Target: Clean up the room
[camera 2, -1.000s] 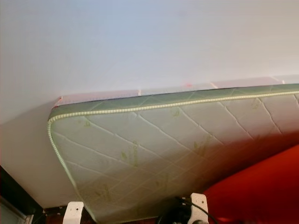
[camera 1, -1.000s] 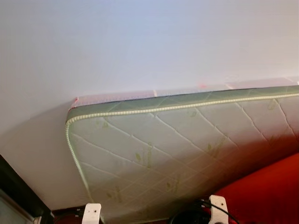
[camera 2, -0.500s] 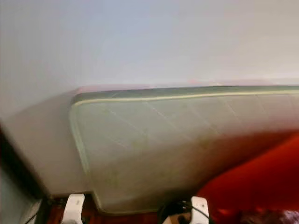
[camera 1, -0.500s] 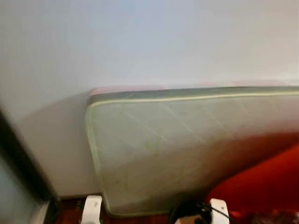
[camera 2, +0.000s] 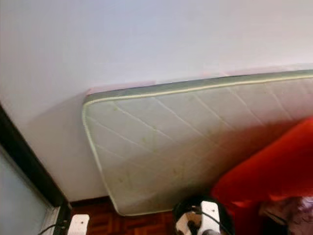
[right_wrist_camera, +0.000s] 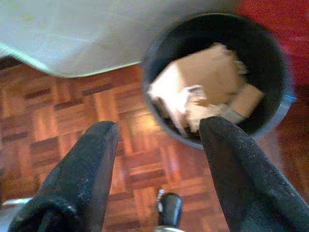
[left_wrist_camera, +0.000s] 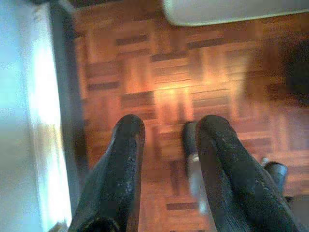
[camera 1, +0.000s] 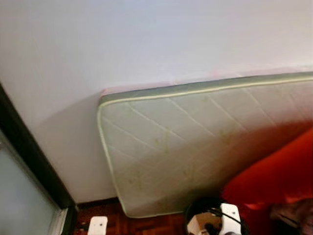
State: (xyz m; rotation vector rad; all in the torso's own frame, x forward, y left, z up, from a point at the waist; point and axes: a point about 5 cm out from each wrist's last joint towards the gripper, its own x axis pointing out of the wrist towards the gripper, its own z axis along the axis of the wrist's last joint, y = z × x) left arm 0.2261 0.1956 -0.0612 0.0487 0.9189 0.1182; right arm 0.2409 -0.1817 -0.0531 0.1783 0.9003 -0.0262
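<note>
The whole head view has shifted, so the camera has turned and dipped, not the things; the mattress (camera 1: 195, 147) leaning on the wall now shows its lower corner and bottom edge against the parquet floor (camera 1: 146, 223), where a second ago that edge ran out of the picture; more of a dark door frame (camera 1: 34, 161) with a pale glass panel (camera 1: 22, 200) shows at the left; a black bin (camera 2: 198, 215) now shows at the bottom; the blur of half a second ago has mostly cleared.
</note>
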